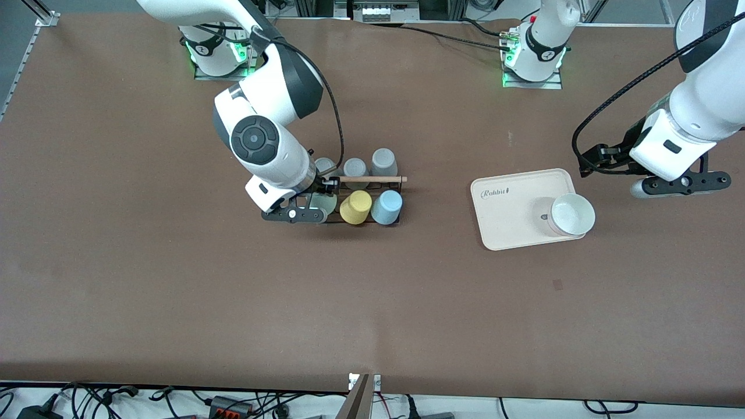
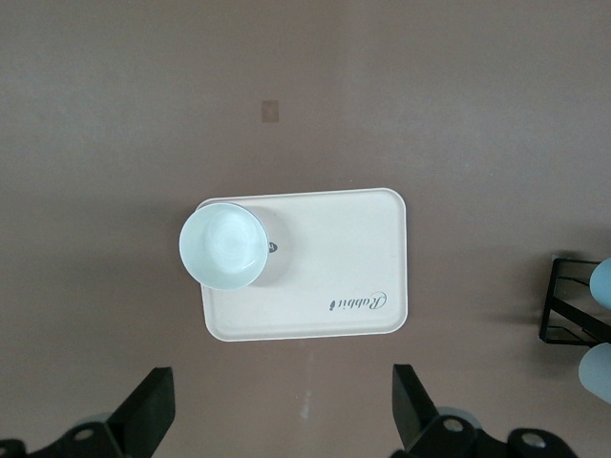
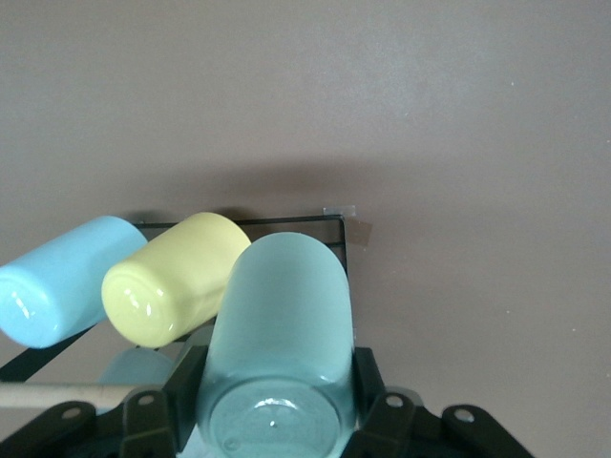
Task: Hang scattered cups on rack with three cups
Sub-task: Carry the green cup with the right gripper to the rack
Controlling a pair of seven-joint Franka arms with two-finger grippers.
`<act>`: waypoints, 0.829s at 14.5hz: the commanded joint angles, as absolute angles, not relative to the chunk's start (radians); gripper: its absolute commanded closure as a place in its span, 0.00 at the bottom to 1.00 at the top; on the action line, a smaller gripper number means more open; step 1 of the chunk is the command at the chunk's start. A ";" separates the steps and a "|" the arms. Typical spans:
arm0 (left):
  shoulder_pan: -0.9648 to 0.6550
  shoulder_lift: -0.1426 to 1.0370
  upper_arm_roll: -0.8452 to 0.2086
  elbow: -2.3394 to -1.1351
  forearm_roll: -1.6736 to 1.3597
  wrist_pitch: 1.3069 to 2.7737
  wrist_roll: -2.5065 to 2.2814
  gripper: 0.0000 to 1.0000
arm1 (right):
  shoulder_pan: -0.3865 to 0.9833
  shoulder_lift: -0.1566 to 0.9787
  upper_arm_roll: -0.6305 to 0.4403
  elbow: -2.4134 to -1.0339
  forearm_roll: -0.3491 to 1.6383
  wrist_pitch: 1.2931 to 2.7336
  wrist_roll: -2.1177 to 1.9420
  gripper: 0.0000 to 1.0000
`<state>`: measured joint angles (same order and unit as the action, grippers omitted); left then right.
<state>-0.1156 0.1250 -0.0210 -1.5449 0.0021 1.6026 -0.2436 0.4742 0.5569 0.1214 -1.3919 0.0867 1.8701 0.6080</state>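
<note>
On the brown surface (image 1: 174, 291), the black wire rack (image 1: 372, 201) carries a yellow cup (image 1: 355, 207) and a light blue cup (image 1: 386, 207) side by side on its row nearer the front camera. At the rack's right-arm end, the right pincer (image 1: 317, 205) grips the mint green cup (image 3: 279, 334) between its fingers. The left pincer (image 2: 282, 420) waits wide open and empty over the surface beside the cream tray (image 1: 512, 218), well apart from the rack.

Five cups (image 1: 355, 207) are carried on the rack (image 1: 389, 223); toward the left arm's end, a bowl (image 1: 572, 214) is set on a tray (image 1: 509, 215).
</note>
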 commanded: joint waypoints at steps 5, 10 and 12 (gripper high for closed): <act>-0.117 0.100 -0.015 -1.565 0.002 1.597 -0.224 0.00 | 0.491 0.632 0.118 -1.341 0.097 1.919 0.667 0.81; -0.117 0.100 -0.015 -1.565 0.002 1.595 -0.225 0.00 | 0.495 0.675 0.118 -1.339 0.095 1.956 0.672 0.81; -0.117 0.100 -0.015 -1.565 0.002 1.595 -0.225 0.00 | 0.495 0.686 0.118 -1.339 0.097 1.956 0.672 0.81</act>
